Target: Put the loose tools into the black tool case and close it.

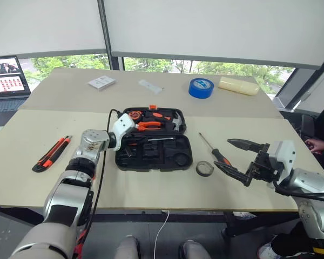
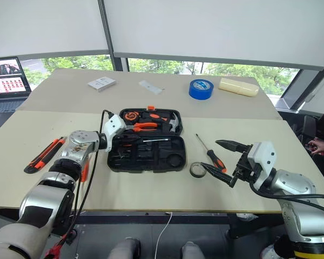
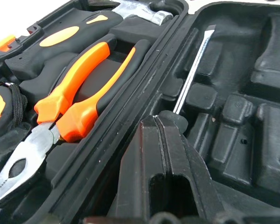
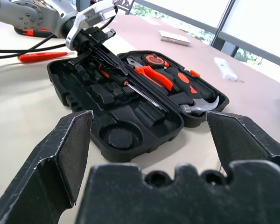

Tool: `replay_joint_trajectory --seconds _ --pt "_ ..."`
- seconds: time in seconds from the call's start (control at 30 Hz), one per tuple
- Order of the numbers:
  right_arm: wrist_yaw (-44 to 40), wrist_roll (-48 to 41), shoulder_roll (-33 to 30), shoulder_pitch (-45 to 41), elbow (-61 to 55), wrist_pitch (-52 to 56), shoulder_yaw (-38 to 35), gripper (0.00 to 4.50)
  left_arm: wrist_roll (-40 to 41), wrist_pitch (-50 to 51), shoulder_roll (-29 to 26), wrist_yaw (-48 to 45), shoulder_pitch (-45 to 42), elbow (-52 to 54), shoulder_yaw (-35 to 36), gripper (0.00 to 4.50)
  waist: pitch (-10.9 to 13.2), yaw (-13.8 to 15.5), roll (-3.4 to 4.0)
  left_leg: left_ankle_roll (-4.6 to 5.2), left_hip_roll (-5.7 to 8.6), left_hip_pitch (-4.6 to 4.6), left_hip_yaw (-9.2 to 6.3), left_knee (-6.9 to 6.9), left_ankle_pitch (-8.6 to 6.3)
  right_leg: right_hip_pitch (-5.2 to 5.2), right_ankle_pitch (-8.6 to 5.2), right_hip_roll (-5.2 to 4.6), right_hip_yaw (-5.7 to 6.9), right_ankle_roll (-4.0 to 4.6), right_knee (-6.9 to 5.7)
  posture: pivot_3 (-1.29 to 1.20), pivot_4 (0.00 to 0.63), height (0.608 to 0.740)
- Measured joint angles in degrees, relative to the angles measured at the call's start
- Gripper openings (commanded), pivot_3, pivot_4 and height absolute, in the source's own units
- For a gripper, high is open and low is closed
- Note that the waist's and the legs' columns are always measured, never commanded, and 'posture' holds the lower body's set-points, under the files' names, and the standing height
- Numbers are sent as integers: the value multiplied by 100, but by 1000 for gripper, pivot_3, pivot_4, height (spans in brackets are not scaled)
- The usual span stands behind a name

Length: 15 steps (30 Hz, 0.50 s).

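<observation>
The black tool case (image 1: 181, 158) lies open at the table's middle. Orange-handled pliers (image 3: 79, 88), a hammer and a tape measure sit in its far half. One long screwdriver (image 4: 142, 94) lies in the near half, its shaft (image 3: 192, 70) running on from my fingertips. My left gripper (image 1: 131, 142) is shut inside that near half, with nothing between its fingers (image 3: 177, 154). A second screwdriver (image 1: 216, 151) and a small dark tape ring (image 1: 204, 168) lie right of the case. My right gripper (image 1: 236, 158) hangs open beside them. The orange-black utility knife (image 1: 51, 154) lies far left, and a slim orange tool (image 4: 37, 56) lies near my left arm.
A blue tape roll (image 1: 201, 87), a cream block (image 1: 238, 85), a small white box (image 1: 101, 82) and a flat white item (image 1: 150, 86) lie at the table's far side. A laptop (image 1: 8, 81) stands at the far left. A person's hand (image 1: 317, 144) shows at the right edge.
</observation>
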State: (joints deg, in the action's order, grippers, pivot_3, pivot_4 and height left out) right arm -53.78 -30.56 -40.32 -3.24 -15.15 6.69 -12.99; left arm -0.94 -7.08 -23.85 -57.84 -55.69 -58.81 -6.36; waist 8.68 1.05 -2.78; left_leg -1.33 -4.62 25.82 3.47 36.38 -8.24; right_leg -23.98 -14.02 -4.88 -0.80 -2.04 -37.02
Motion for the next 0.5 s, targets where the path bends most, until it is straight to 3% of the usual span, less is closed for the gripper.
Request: replay_joint_trajectory --seconds 0.5 --pt "334 87 83 498 -6 129 -100 4500 -367 -249 15 74 -11 -77 -252 24 -9 -26 15 -1 -1 -60 -2 -5 -2 64 -23 -1 1 -34 13 0 150 740"
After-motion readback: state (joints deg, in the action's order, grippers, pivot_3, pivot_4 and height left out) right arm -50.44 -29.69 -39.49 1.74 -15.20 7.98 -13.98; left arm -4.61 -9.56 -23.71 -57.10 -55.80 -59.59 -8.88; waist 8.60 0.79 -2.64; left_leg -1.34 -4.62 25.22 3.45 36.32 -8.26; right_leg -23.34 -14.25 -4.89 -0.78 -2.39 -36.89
